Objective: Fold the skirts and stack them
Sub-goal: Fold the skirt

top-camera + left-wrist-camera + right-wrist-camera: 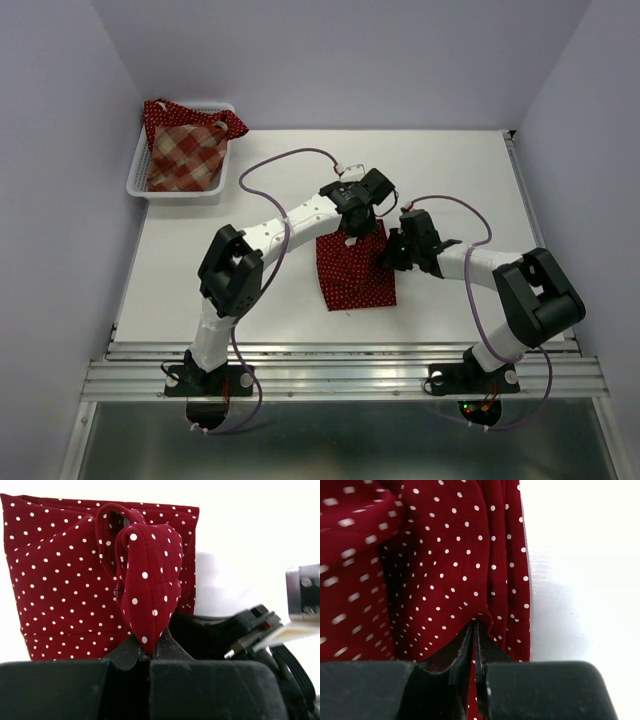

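A dark red polka-dot skirt (355, 275) lies partly folded on the white table between both arms. My left gripper (352, 237) is at its far edge, shut on a raised fold of the skirt (150, 580), which stands up from the closed fingertips (150, 652). My right gripper (384, 259) is at the skirt's right edge. In its wrist view the jaws (474, 626) are pinched on the layered hem of the skirt (445, 555). A red-and-tan plaid skirt (185, 160) and another polka-dot skirt (160, 115) lie in the basket.
The white mesh basket (178, 193) stands at the table's far left corner. White walls close in the table on the left, back and right. A metal rail (340, 365) runs along the near edge by the arm bases.
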Tool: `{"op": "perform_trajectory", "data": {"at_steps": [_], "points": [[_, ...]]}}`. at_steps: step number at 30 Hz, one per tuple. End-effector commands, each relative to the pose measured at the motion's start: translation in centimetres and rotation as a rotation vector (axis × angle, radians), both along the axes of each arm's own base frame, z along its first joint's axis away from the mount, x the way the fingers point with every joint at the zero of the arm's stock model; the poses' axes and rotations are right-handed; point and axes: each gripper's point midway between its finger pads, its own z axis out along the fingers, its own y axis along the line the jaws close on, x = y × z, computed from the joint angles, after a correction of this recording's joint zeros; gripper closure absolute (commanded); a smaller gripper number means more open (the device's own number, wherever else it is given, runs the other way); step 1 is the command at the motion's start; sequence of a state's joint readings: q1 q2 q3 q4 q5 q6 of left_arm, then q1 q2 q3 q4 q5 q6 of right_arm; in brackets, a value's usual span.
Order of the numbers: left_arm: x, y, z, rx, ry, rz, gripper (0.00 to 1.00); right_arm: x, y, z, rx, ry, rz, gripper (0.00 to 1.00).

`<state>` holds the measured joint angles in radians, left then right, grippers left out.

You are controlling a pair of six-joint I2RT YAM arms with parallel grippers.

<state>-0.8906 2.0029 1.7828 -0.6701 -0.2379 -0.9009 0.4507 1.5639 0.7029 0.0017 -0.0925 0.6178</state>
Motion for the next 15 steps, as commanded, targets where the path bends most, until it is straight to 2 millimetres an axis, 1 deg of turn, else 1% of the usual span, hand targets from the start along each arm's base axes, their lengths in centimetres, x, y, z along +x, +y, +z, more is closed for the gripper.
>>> {"op": "perform_trajectory", "data": {"at_steps": [1, 4, 5, 6, 8, 9, 10, 11, 12, 13, 14, 15], "points": [[1.5, -1.2, 1.1, -0.049, -0.046, 0.081, 1.00, -2.9, -1.9, -2.7, -0.066, 0.113, -0.004, 0.89], [1.7, -1.5, 0.4, -0.055, -0.043, 0.115, 1.00, -3.2, -1.6, -2.7, -0.054, 0.123, 0.003, 0.89], [2.0, -1.1, 0.0, -0.034, -0.056, 0.147, 1.00, -3.2, -1.6, -2.7, -0.051, 0.123, 0.005, 0.89], [2.0, -0.7, -0.3, -0.020, -0.052, 0.181, 1.00, -3.3, -1.6, -2.7, -0.050, 0.125, 0.005, 0.89], [2.2, -0.7, -0.5, -0.005, -0.058, 0.189, 1.00, -3.3, -1.6, -2.4, -0.045, 0.117, 0.006, 0.89], [2.3, -1.0, -0.3, -0.007, -0.064, 0.172, 1.00, -3.4, -1.6, -2.3, -0.044, 0.116, 0.004, 0.89], [2.1, -1.3, -0.6, -0.007, -0.056, 0.157, 1.00, -3.3, -1.7, -2.0, -0.048, 0.107, 0.008, 0.88], [2.1, -1.5, -0.4, -0.009, -0.062, 0.151, 0.97, -3.2, -1.8, -1.7, -0.054, 0.100, 0.005, 0.88], [2.1, -1.8, 0.0, -0.006, -0.070, 0.135, 0.81, -2.7, -2.4, -0.6, -0.084, 0.075, -0.014, 0.88], [2.0, -2.1, 0.3, -0.007, -0.074, 0.123, 0.70, -2.5, -2.8, 0.0, -0.104, 0.061, -0.031, 0.87], [1.6, -2.7, 0.6, -0.014, -0.078, 0.101, 0.58, -2.8, -3.5, 0.4, -0.133, 0.071, -0.045, 0.86], [1.4, -3.0, 1.0, -0.020, -0.084, 0.084, 0.55, -2.6, -4.3, 1.1, -0.163, 0.049, -0.073, 0.83]]}}
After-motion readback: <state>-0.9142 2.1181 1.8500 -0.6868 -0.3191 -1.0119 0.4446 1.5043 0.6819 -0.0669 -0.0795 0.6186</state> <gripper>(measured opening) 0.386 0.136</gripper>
